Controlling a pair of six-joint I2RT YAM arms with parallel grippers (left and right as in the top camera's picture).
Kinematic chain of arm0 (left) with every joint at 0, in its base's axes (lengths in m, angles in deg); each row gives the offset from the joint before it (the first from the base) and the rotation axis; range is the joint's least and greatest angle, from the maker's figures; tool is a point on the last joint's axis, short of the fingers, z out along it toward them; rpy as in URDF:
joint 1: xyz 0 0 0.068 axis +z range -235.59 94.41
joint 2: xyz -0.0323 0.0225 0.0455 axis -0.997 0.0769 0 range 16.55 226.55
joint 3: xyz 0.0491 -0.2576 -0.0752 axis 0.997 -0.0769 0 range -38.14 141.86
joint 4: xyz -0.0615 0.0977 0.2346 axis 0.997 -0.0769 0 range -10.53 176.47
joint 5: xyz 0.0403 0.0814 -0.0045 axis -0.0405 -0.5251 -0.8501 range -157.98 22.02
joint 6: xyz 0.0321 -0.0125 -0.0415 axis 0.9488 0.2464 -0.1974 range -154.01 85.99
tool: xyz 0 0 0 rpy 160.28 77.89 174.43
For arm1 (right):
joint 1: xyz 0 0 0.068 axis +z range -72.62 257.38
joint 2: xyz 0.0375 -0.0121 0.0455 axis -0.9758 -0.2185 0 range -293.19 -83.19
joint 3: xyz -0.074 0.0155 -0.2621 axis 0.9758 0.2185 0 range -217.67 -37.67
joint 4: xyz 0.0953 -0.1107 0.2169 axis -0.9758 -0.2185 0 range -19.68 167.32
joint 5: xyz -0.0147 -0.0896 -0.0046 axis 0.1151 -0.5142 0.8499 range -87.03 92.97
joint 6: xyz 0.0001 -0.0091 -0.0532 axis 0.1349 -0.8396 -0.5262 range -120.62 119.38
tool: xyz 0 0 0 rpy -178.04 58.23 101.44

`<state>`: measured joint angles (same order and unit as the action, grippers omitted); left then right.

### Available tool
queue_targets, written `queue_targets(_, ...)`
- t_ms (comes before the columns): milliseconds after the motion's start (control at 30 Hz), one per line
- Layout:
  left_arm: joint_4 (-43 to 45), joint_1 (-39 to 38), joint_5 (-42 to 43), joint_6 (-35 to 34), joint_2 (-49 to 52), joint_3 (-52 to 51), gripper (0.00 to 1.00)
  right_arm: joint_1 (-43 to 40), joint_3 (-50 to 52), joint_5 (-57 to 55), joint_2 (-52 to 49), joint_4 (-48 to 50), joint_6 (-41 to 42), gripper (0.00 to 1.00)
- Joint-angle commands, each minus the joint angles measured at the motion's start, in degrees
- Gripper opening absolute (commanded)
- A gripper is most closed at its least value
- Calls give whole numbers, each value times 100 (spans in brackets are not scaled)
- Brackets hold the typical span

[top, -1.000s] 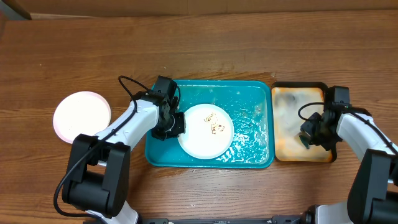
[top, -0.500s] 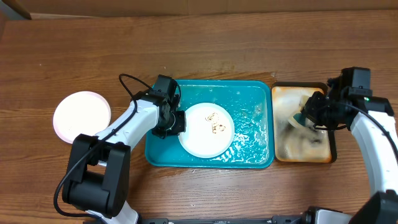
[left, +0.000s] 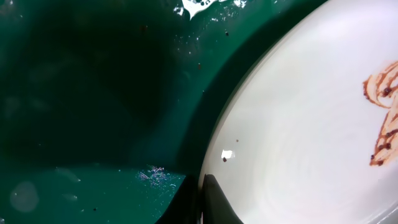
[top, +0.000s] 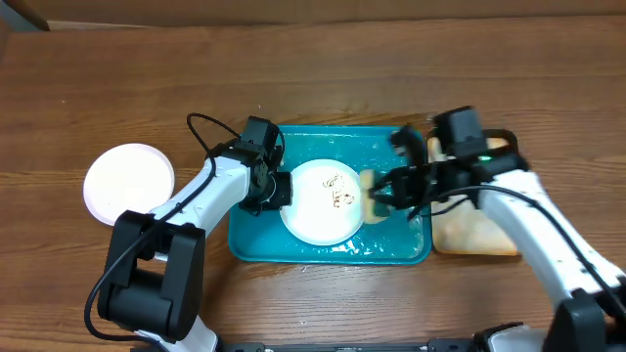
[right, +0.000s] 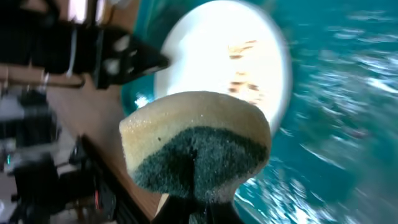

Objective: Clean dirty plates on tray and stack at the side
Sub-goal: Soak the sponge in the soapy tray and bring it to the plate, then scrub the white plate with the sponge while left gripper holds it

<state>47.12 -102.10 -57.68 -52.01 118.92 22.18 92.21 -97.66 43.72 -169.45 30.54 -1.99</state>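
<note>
A white plate (top: 321,207) with brown smears (top: 338,193) lies on the wet teal tray (top: 323,144). My left gripper (top: 277,190) is shut on the plate's left rim. In the left wrist view its fingertips (left: 202,190) pinch the plate (left: 311,124) edge above the tray (left: 93,93). My right gripper (top: 383,192) is shut on a yellow sponge (top: 370,186) with a dark green scouring face, held at the plate's right edge. From the right wrist the sponge (right: 196,146) hangs in front of the plate (right: 217,56). Another pale plate (top: 128,183) rests on the table at the left.
A smaller black-rimmed tray (top: 484,238) with an orange-stained cream inside stands right of the teal one, partly under the right arm. The left arm's cable (top: 201,132) loops above the table. Brown wooden tabletop (top: 313,68) surrounds both trays.
The right arm has swung left from the black-rimmed tray to above the teal tray, carrying the sponge to the plate's right edge. The left arm and plate have not moved.
</note>
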Motion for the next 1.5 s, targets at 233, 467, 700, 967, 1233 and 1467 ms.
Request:
queue_targets(233,-44,-2,136,129,144,50,4,793,-39,1062,-1403,1513,468,4)
queue_targets(467,-74,-2,140,127,144,50,4,868,-39,1810,-1989,2555,1102,4)
queue_targets(700,-98,-2,179,125,144,50,4,1150,-39,1386,-2157,3235,1974,4)
queue_targets(967,-212,-2,181,125,144,50,4,1399,-39,752,-2793,3759,2900,4)
queue_targets(1233,-282,-2,179,122,144,50,4,1440,-42,197,-3014,4017,3445,4)
queue_targets(1467,-385,-2,-24,59,144,50,4,1211,-208,-1084,-3012,2632,3779,4)
